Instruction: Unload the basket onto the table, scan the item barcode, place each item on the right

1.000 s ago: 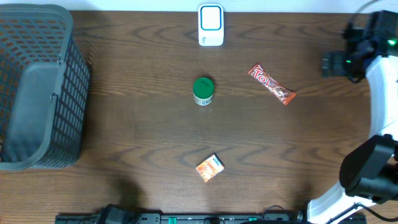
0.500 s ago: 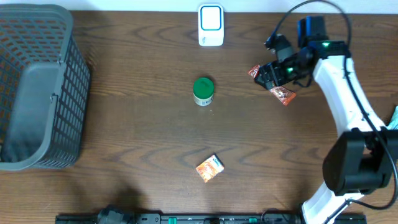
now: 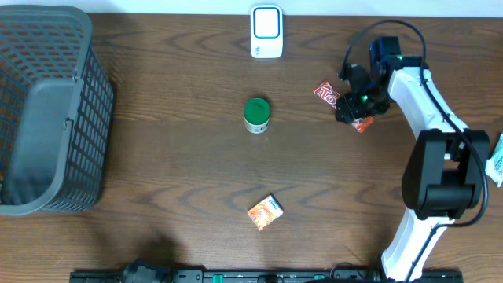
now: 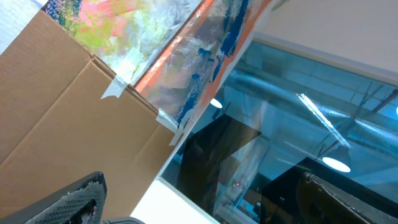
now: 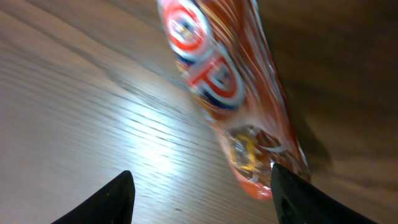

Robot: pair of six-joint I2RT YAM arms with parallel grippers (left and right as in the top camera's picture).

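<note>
A red and orange candy bar (image 3: 328, 94) lies on the wooden table right of centre; its barcode does not show. My right gripper (image 3: 351, 107) is down over the bar's middle, covering it from above. In the right wrist view the bar (image 5: 229, 81) runs down between the dark fingertips (image 5: 119, 200). Its crimped end lies against the right one, and the right gripper (image 5: 205, 200) is open around it. The white scanner (image 3: 266, 31) stands at the table's far edge. My left gripper (image 4: 205, 208) is open and empty, out of the overhead view, facing a cardboard box (image 4: 56, 106).
A green can (image 3: 256, 115) stands mid-table. A small orange packet (image 3: 266, 211) lies nearer the front edge. A large grey mesh basket (image 3: 75, 118) fills the left side. A pale package (image 3: 496, 159) shows at the right edge.
The right arm has swung in from the table's far right edge to the candy bar and come down over its middle. The other items have not moved.
</note>
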